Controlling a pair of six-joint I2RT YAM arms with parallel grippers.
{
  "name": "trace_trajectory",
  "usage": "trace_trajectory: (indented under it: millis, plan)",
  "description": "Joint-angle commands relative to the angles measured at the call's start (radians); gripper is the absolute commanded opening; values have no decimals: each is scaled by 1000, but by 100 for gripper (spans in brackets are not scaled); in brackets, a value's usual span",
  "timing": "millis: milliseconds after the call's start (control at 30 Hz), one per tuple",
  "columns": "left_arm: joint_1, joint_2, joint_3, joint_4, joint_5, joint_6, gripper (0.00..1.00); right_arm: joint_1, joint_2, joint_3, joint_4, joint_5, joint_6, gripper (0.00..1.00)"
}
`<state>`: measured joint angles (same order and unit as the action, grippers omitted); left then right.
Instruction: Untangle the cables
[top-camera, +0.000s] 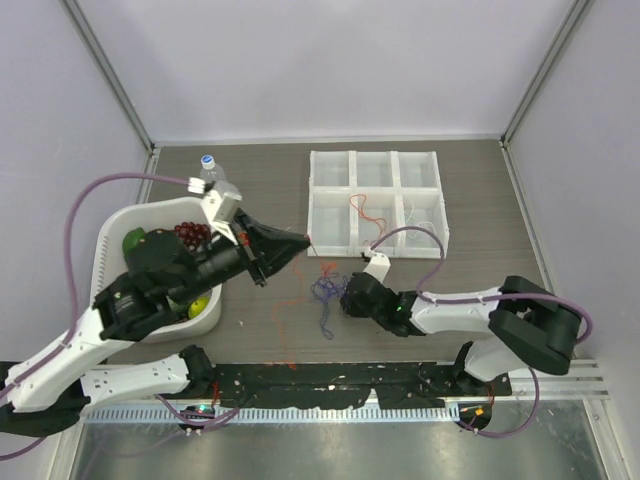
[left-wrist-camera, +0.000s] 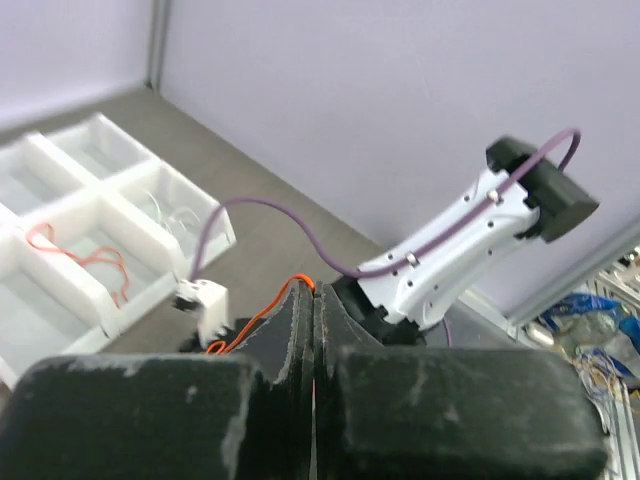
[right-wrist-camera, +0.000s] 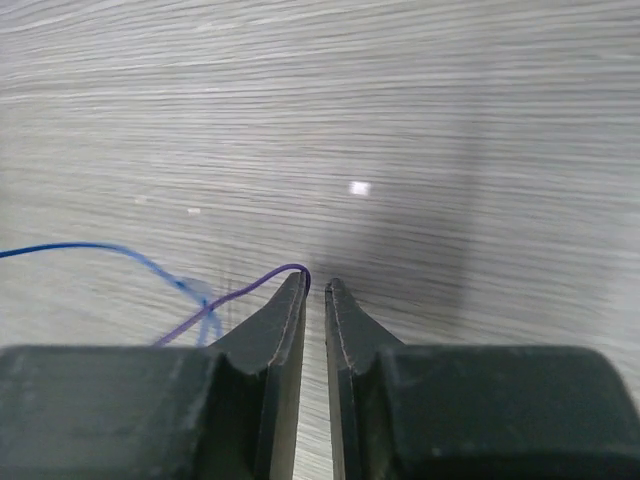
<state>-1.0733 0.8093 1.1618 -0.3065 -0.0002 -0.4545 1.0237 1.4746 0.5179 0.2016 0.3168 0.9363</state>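
Note:
A small tangle of dark blue and purple cables (top-camera: 325, 292) lies on the table in front of the tray. My left gripper (top-camera: 308, 241) hangs above it, shut on a thin orange-red cable (left-wrist-camera: 255, 318) that arches out of the fingertips (left-wrist-camera: 300, 300) and drops away to the left. My right gripper (top-camera: 346, 296) is low at the tangle's right side. Its jaws stand a narrow slit apart, with table showing between them. A purple cable (right-wrist-camera: 240, 292) hooks over the tip of the left finger (right-wrist-camera: 290, 300). A blue cable (right-wrist-camera: 100, 247) crosses it further left.
A white tray (top-camera: 312, 205) of compartments at the back holds an orange-red cable (top-camera: 365, 210) and a white one (top-camera: 425, 215). On the left a white basket (top-camera: 110, 240) holds fruit, with a bottle (top-camera: 210, 170) behind it. A faint orange strand (top-camera: 283, 335) lies near the front edge.

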Motion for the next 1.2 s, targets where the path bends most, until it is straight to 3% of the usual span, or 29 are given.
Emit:
trace_trajectory:
  millis: [0,133,300,333,433,533,700,933,1033,1167]
  plan:
    - [-4,13,149,-74,-95,131,0,-2,-128,-62,-322,301,97,20]
    - [-5,82,248,-141,-165,129,0,-4,-287,-82,-439,386,115,27]
    - [-4,122,272,-161,-212,122,0,-19,-448,-46,-580,421,76,50]
    - [-5,125,274,-160,-211,120,0,-20,-465,-32,-571,382,-4,53]
    - [-4,133,282,-161,-196,119,0,-20,-562,-1,-440,167,-308,55]
    - [-4,142,286,-169,-179,114,0,-19,-634,56,-418,5,-434,56]
    - [-5,139,280,-158,-161,91,0,-19,-669,57,-173,-379,-586,56]
    - [-4,131,300,-163,-139,80,0,10,-550,33,134,-368,-585,57]
    - [-5,133,314,-167,-136,80,0,24,-492,53,189,-258,-591,58]
    - [-4,136,329,-171,-126,83,0,32,-433,79,245,-254,-620,58]
